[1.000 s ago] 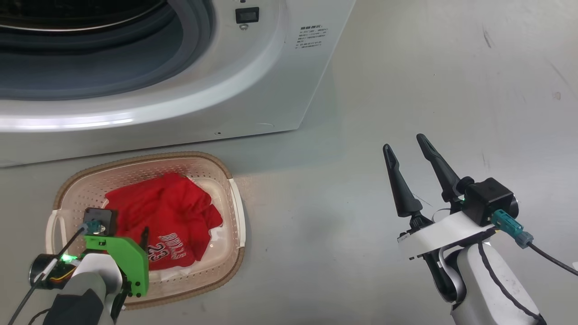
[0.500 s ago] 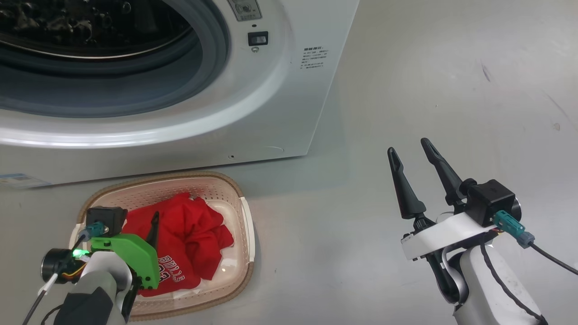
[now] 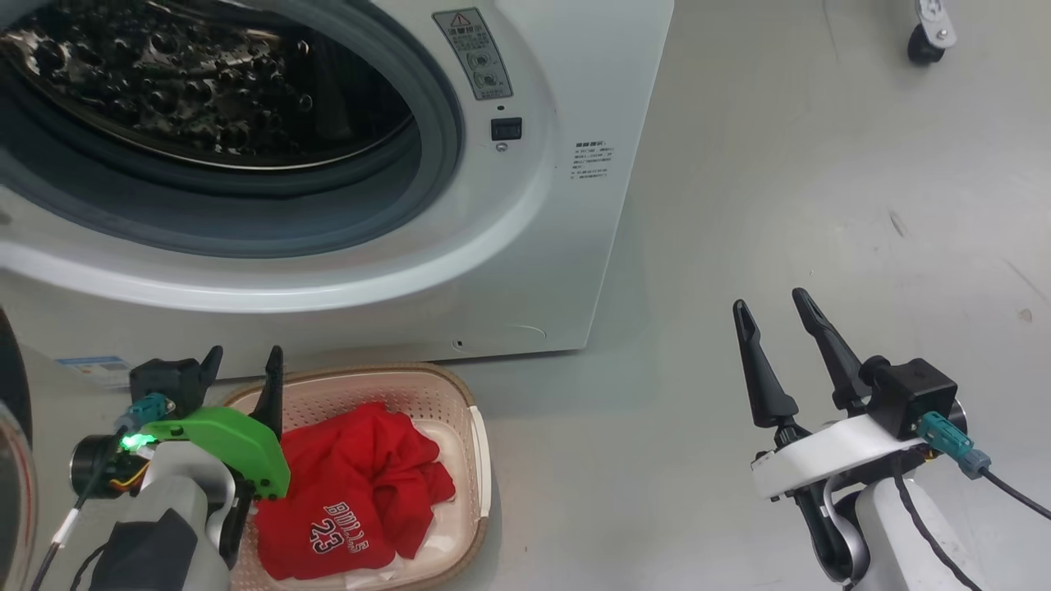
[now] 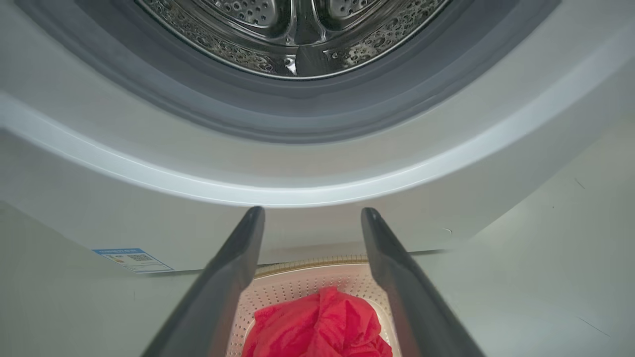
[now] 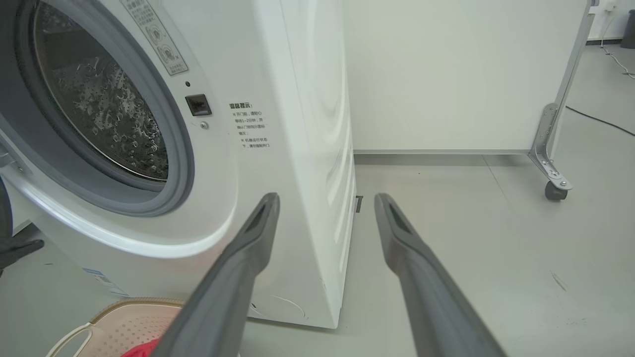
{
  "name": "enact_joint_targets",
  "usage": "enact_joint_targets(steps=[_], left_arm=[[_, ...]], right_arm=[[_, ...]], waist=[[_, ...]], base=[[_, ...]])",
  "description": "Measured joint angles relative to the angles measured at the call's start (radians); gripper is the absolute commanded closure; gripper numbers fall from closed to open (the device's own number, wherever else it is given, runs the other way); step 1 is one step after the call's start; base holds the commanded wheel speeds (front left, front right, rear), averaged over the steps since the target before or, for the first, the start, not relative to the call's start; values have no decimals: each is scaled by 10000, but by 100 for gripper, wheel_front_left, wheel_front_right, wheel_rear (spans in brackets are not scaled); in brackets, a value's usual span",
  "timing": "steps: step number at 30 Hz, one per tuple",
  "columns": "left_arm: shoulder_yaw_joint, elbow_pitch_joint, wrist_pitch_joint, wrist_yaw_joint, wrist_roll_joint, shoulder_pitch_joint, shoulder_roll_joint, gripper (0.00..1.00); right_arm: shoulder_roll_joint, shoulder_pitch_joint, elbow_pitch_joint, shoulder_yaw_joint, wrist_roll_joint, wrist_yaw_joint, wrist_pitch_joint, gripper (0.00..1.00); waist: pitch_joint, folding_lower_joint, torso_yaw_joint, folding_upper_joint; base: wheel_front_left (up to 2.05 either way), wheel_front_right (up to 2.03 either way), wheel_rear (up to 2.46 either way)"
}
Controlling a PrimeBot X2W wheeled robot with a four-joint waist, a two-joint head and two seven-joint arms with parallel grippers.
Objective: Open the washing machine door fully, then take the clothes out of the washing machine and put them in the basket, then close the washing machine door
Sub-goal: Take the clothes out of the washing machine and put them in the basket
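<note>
Left gripper (image 3: 244, 359): fingers spread, nothing between them, tips pointing at the washing machine (image 3: 566, 246) front just under the opening. The clothes (image 3: 353, 484) sit just beside and below it, towards the robot's right. They are a bunched red pile inside the basket (image 3: 483, 460), with the "23" print facing up. The basket is on the floor, close in front of the machine. The drum (image 3: 205, 90) is exposed, and the washing machine door (image 3: 10, 386) is swung out at far left. Right gripper (image 3: 772, 300): also spread and empty, over floor well right of the basket.
</note>
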Motion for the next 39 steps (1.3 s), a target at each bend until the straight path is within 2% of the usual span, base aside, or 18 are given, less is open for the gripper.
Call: enact_joint_targets(steps=[11, 20, 39], left_arm=[[267, -1229, -107, 0, -117, 193, -151, 0], [537, -3476, -117, -12, -88, 1267, -230, 0], [462, -5361, -117, -88, -73, 3156, -437, 0]], right_arm=[[-12, 559, -21, -253, 63, 2, 0, 0], [-31, 972, -217, -341, 84, 4, 0, 0], [-27, 1310, -510, -343, 84, 13, 0, 0]], waist=[[-1059, 0, 369, 0], [-1760, 0, 609, 0], [-1935, 0, 655, 0]], base=[[0, 0, 0], [0, 0, 0], [0, 0, 0]])
